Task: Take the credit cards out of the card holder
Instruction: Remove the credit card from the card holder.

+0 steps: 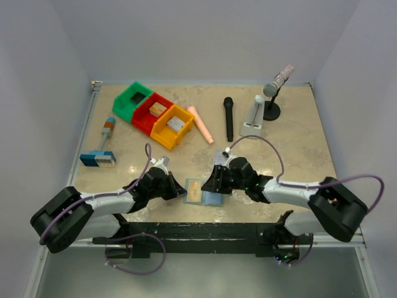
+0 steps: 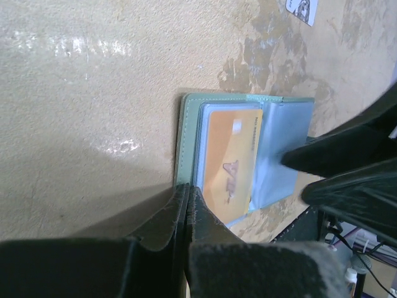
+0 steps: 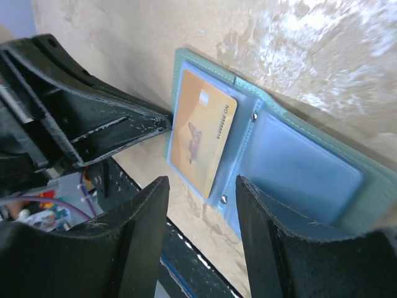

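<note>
Teal soft plastic lies open and flat near my edge of the table [image 1: 298,143]: the card holder [image 3: 298,167], sitting between my two grippers. A golden-tan card [image 3: 201,133] sits in its left clear pocket. My left gripper [image 2: 187,192] is fully closed, tips against the holder's left edge; I cannot tell whether it pinches the cover. My right gripper [image 3: 201,183] hangs about half spread over the holder, holding nothing. Further back stand green [image 1: 132,102], red [image 1: 152,113] and yellow bins [image 1: 172,127], a pink cylinder [image 1: 200,124], a black microphone [image 1: 228,118] and a striped block [image 1: 98,159]. The card's print begins "NO"; the rest blurs. The right pocket is cloudy, its contents unclear.
</note>
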Robot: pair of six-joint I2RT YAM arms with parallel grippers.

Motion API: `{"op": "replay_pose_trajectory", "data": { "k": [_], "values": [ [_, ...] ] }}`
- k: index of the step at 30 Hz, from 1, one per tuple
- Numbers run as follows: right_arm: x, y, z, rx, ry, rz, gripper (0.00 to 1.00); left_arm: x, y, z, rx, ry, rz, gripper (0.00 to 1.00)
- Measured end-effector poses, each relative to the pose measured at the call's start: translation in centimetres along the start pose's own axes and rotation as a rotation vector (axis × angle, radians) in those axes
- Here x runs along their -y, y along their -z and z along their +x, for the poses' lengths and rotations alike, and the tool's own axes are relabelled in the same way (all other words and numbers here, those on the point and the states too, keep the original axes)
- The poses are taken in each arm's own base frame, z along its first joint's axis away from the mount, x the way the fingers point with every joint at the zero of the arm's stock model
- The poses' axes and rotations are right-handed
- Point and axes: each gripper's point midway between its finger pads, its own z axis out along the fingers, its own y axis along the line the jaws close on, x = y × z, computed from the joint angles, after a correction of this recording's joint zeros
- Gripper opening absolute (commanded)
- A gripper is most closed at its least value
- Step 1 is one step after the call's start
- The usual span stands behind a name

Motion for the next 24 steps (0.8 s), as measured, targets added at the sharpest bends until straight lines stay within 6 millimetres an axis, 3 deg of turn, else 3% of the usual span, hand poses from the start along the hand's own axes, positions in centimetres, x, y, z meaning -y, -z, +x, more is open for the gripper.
{"op": "replay_pose_trajectory", "data": {
  "k": [4, 9, 15, 24],
  "values": [
    [-1.7, 2.7, -2.0, 0.090, 0.074, 0.003, 0.52, -0.2, 0.3, 0.0, 0.010, 0.006, -0.005, 0.00],
    [-3.7, 3.8, -2.8, 0.108, 0.121, -0.034, 0.52, -0.3, 0.4, 0.0, 0.015, 0.012, -0.008, 0.00],
    [-3.9, 1.7, -0.2, -0.013, 0.129, -0.040, 0.52, -0.3, 0.3, 0.0, 0.019, 0.026, -0.009, 0.00],
    [-1.2, -1.7, 2.1, -0.117, 0.042, 0.007, 0.58, -0.3, 0.3, 0.0, 0.019, 0.025, -0.008, 0.00]
  ]
}}
